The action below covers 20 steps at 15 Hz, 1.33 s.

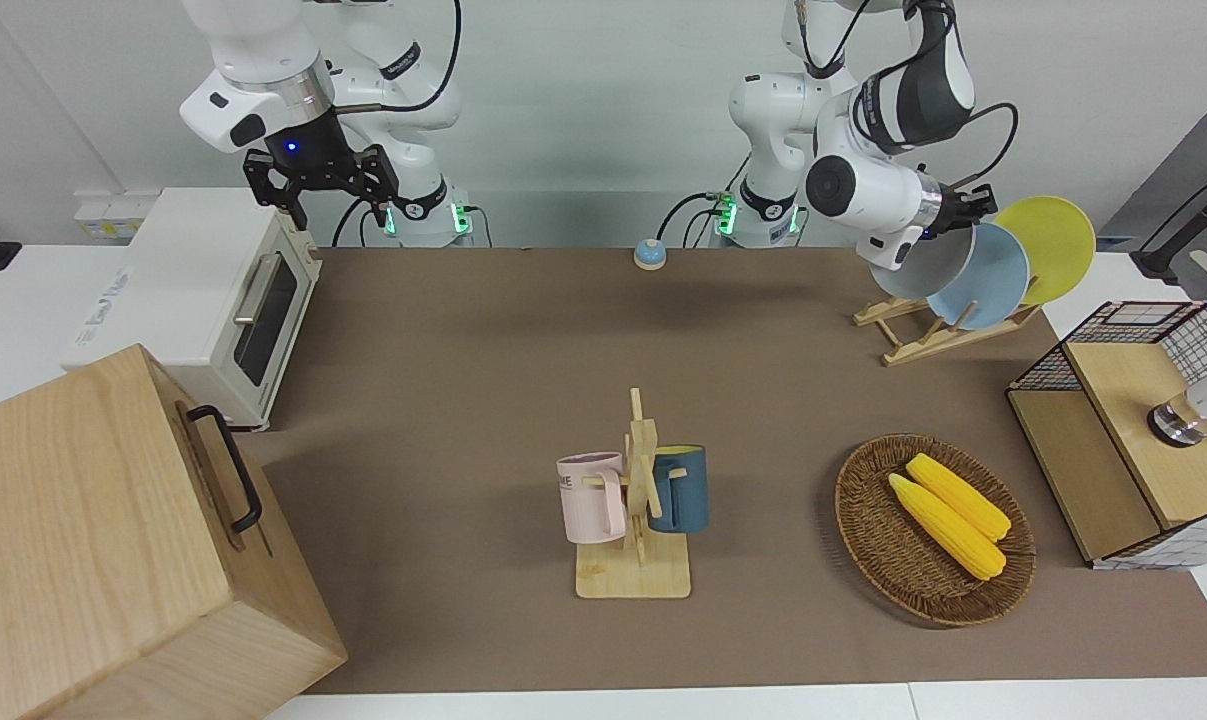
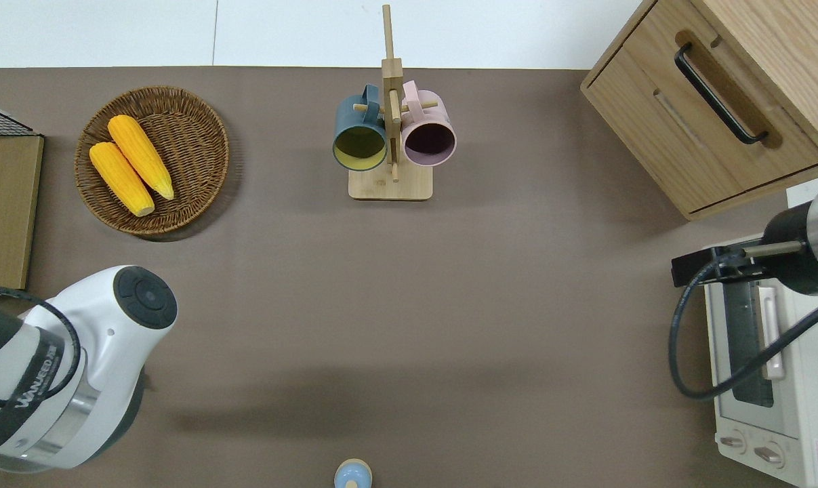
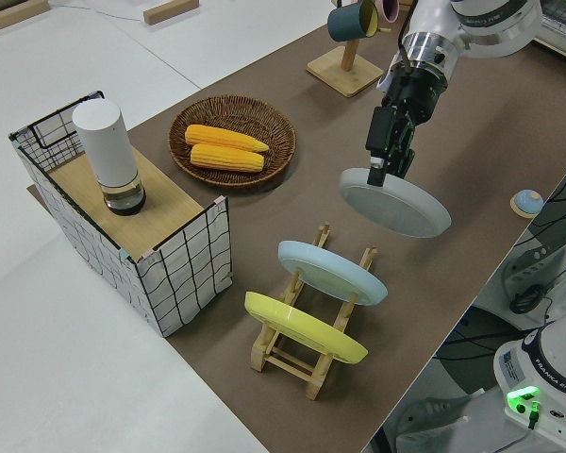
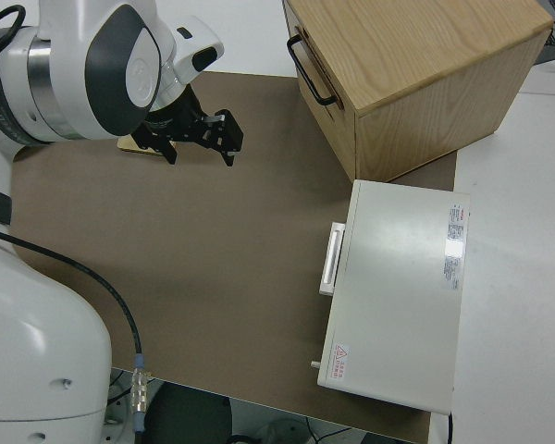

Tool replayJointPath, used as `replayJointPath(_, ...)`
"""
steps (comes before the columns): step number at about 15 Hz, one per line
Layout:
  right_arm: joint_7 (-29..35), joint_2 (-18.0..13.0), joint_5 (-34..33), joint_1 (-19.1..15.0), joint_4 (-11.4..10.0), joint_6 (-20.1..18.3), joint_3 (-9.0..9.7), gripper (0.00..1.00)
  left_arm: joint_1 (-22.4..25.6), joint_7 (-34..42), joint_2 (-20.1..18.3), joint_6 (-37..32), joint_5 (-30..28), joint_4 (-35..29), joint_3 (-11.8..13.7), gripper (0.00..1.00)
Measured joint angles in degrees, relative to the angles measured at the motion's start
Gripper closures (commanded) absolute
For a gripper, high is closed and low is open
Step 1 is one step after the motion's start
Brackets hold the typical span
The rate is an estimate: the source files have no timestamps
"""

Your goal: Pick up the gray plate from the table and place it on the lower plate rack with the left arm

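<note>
Your left gripper (image 3: 389,156) grips the gray plate (image 3: 394,201) by its rim, tilted above the lower plate rack (image 3: 313,316); slotting it in remains

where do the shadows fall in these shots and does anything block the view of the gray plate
Overhead view: a soft dark shadow band lies on the table near the robots, and the left arm hides the gray plate. Left side view: the gray plate shows clearly, held above the lower plate rack.
</note>
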Motion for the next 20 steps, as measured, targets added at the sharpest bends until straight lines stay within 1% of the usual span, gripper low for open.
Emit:
replayJointPath(3,0.0,0.0,0.0,0.0,0.0,0.0,0.0,0.011,0.0,-3.2,2.2,-2.2,2.2,-1.0,-0.8,1.0)
replayJointPath(9,0.0,0.0,0.0,0.0,0.0,0.0,0.0,0.011,0.0,-9.5,6.7,-5.2,3.5,-1.5,-2.7,1.0)
replayJointPath(14,0.0,0.0,0.0,0.0,0.0,0.0,0.0,0.013,0.0,-13.9,9.8,-5.3,3.9,-1.5,-2.9,1.0)
replayJointPath(20,0.0,0.0,0.0,0.0,0.0,0.0,0.0,0.013,0.0,-17.0,12.4,-5.3,5.2,-1.5,-2.9,1.0)
